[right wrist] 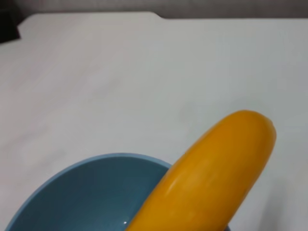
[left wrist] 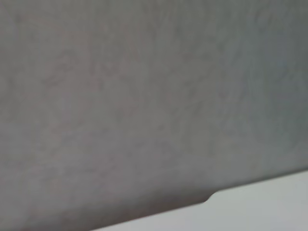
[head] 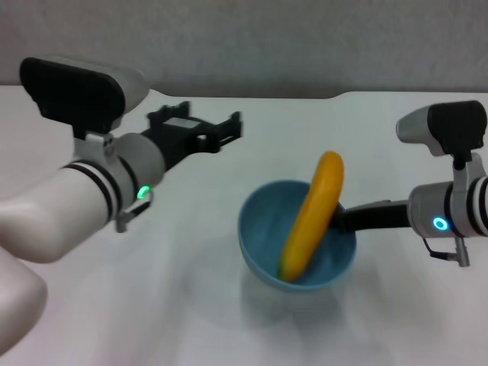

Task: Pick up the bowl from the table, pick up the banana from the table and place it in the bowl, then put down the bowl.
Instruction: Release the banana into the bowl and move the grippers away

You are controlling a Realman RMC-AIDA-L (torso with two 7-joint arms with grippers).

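The light-blue bowl (head: pixel 263 236) is at the middle of the white table (head: pixel 191 305), with a faint shadow under it. The yellow-orange banana (head: pixel 313 217) lies in it, one end at the bottom and the other leaning over the far right rim. My right gripper (head: pixel 345 219) reaches in from the right and is shut on the bowl's right rim, partly hidden behind the banana. The right wrist view shows the bowl (right wrist: pixel 86 187) and the banana (right wrist: pixel 216 163) up close. My left gripper (head: pixel 227 131) is open and empty, raised to the left of and beyond the bowl.
The table's far edge has a shallow notch (head: pixel 335 97), which also shows in the left wrist view (left wrist: pixel 208 197) under a grey wall (left wrist: pixel 144 96). Bare tabletop (right wrist: pixel 120 72) lies around the bowl.
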